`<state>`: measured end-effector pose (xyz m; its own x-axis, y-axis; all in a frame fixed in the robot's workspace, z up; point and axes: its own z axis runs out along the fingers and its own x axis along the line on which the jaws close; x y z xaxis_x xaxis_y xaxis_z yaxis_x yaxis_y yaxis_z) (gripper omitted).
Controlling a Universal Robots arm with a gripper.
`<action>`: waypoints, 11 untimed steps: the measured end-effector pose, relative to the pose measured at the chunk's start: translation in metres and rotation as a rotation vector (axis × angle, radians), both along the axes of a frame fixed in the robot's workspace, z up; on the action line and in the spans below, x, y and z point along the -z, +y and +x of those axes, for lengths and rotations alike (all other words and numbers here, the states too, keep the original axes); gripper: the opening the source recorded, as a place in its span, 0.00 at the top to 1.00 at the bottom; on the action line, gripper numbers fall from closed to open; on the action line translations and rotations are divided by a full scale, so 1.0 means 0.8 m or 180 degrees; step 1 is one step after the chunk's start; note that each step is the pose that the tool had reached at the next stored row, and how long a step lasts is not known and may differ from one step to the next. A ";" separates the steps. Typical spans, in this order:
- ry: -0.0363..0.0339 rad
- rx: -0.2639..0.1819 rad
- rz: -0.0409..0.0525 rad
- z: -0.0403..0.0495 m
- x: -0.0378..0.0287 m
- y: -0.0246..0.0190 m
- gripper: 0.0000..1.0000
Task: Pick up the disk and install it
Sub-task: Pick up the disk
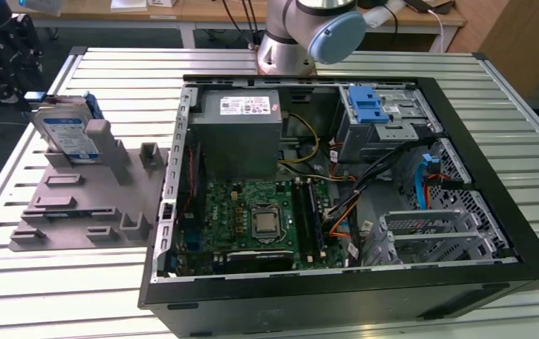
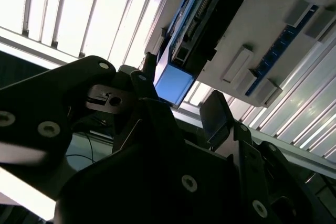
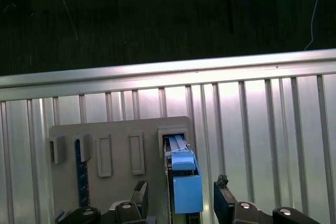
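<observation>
- Slatted metal table (image 1: 109,70) carries an open computer case (image 1: 326,311) and a grey holder (image 1: 80,205).
- Upright in the holder: disk (image 1: 69,134), ten o'clock from the case in the exterior view.
- First wrist view: claw (image 3: 181,192) released, fingers (image 3: 223,203) straddling the disk's blue end.

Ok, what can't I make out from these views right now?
Exterior view: the disk's lower end, sunk in the grey holder.
First wrist view: the disk's label, seen edge-on.
Exterior view: the drive cage's bay, under its metal top and blue latch.
Exterior view: the arm past its joint, cut by the top edge.
</observation>
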<state>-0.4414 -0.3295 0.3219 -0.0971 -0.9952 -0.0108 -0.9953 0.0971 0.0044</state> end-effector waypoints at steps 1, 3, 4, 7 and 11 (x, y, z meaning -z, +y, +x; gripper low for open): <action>0.0000 0.0000 0.0000 0.000 0.0010 0.0000 0.40; 0.0000 0.0000 0.0000 0.000 0.0028 0.0000 0.40; 0.0000 0.0000 0.0000 0.000 0.0038 0.0000 0.40; 0.0000 -0.0001 0.0000 0.000 0.0071 0.0000 0.40; 0.0000 -0.0001 0.0000 0.000 0.0127 0.0000 0.40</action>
